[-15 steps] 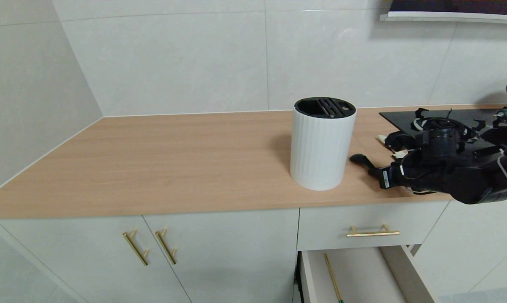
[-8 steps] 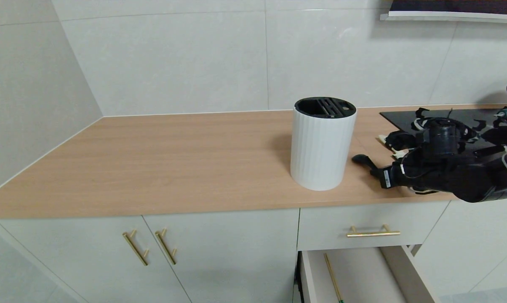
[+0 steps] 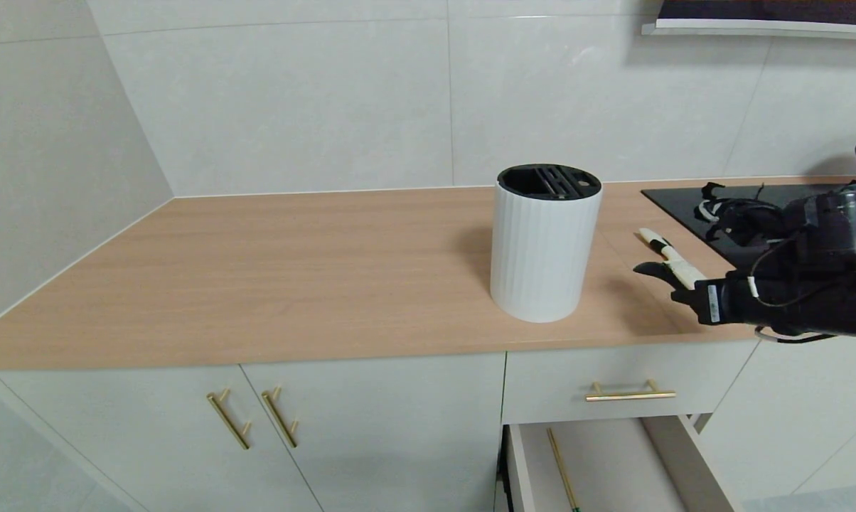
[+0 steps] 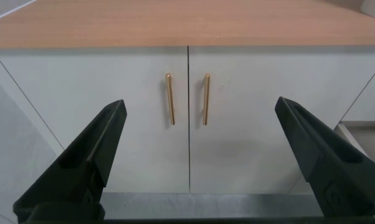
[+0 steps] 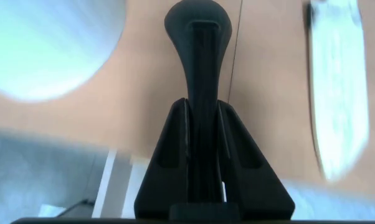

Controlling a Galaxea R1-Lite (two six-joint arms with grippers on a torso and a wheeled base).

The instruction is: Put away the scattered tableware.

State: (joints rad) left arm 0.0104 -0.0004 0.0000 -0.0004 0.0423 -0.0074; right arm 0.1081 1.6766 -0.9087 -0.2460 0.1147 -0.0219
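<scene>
A white knife (image 3: pixel 671 261) lies flat on the wooden counter (image 3: pixel 314 270), at the right of the head view. It is between the tall white holder (image 3: pixel 544 249) and the black stove top (image 3: pixel 684 199). The holder stands upright near the middle of the picture, and the slots in its black top are open.

The right gripper (image 3: pixel 647 269) is low over the counter at the right edge, just beside the knife. Its fingers are closed on a black spoon-like utensil. The right wrist view shows this well. The gripper (image 5: pixel 197 25) sits in the middle of that picture, the knife (image 5: pixel 337 93) is at the right side, and the holder (image 5: pixel 44 43) is in the upper left corner.

The left gripper (image 4: pixel 200 106) is spread wide open and holds nothing. It faces the cupboard doors (image 4: pixel 187 124) under the counter.

I think the knife has not been picked up yet.

Some things could go wrong. With its fingers shut, the gripper cannot grab the knife and may only push it. A push could slide the knife onto the stove top or off the front of the counter. An open drawer (image 3: pixel 673 455) with a thin stick (image 3: pixel 560 462) in it waits below, at the bottom of the picture. The knife is flat and thin, so it could slip out of a weak pinch. A big swing could also knock the holder over.
</scene>
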